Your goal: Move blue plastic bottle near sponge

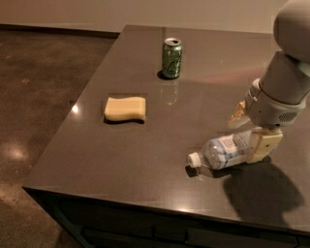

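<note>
At the right side of the desk [145, 160], the end effector [248, 136] is positioned low over the surface, pointing down. Its two fingers [264, 144] are spread wide apart. The near, cream-coloured finger stands in front of the base end of the blue plastic bottle [224, 151]. The far finger shows only as a tan tip beyond the bottle. It cannot be determined whether either finger touches the bottle.

The blue plastic bottle lies on its side on the desk, near the front edge. Its white cap [193, 159] points left and slightly toward the front. Its base end points right, under the end effector. The white-and-blue label faces up.

Above the end effector, the grey arm [286, 82] rises to the upper right corner of the view. It casts a dark shadow on the desk to the right of the bottle.

The sponge [125, 108], pale yellow with wavy edges, lies flat on the left half of the desk. It is well apart from the bottle, with bare desk surface between the two.

The green soda can [171, 58] stands upright toward the back of the desk, beyond the sponge and to its right. It is apart from both the sponge and the bottle.

Left of the desk, the dark polished floor [38, 97] extends back to a pale wall [72, 12].
</note>
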`<state>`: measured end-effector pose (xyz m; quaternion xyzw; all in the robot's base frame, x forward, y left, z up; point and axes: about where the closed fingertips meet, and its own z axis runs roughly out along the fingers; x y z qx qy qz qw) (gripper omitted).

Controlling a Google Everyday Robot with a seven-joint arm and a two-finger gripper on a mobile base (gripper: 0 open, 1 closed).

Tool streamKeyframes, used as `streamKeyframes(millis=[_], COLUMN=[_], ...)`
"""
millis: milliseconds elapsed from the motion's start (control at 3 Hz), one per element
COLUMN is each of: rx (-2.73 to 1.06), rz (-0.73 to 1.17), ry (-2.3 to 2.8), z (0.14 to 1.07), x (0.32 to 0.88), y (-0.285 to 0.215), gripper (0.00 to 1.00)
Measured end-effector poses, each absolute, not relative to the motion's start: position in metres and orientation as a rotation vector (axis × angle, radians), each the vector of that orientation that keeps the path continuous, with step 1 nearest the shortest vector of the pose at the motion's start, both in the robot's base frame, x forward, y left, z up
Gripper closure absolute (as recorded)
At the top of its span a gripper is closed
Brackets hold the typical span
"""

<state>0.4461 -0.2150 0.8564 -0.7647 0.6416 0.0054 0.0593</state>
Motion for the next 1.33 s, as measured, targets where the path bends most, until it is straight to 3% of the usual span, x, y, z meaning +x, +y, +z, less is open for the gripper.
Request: streamKeyframes(millis=[667, 1000, 1333], rx=[-2.283, -2.259, -2.276], rz=[-0.017, -0.005, 0.056], ry=[1.984, 1.986, 1.934], z=[0.865, 0.876, 0.880], x=[0.462, 0.480, 0.487], y=[-0.199, -0.167, -0.122], gripper=[0.85, 1.00, 1.00])
